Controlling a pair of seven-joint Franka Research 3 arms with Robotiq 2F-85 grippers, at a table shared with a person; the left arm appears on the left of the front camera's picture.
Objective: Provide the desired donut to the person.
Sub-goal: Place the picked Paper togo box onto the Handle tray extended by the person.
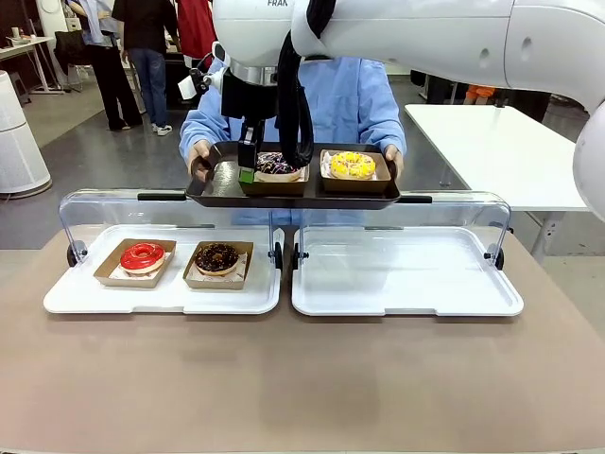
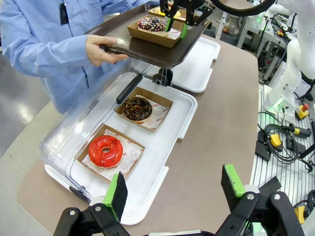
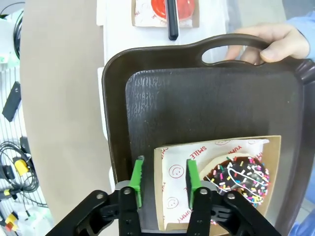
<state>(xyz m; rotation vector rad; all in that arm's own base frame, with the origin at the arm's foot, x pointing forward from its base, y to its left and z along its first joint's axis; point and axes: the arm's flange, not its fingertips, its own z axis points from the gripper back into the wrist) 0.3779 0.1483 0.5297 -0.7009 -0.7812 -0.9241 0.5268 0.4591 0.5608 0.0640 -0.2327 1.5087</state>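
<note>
Four donuts counted: sprinkled chocolate donut (image 1: pixel 277 164) and yellow donut (image 1: pixel 353 165) in cardboard boxes on dark tray (image 1: pixel 216 184) held by person (image 1: pixel 364 104); red donut (image 1: pixel 143 255) and chocolate donut (image 1: pixel 217 257) in left white tray (image 1: pixel 161 299). Right white tray (image 1: pixel 406 284) bare. Right gripper (image 3: pixel 164 178) over dark tray, jaws apart astride sprinkled box edge. Left gripper (image 2: pixel 172 189) hovering above surface (image 2: pixel 221 123), jaws wide apart, empty.

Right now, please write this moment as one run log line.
right tool: open, around edge of sprinkle donut's box | brown tray: held by person | left tool: open, empty
</note>
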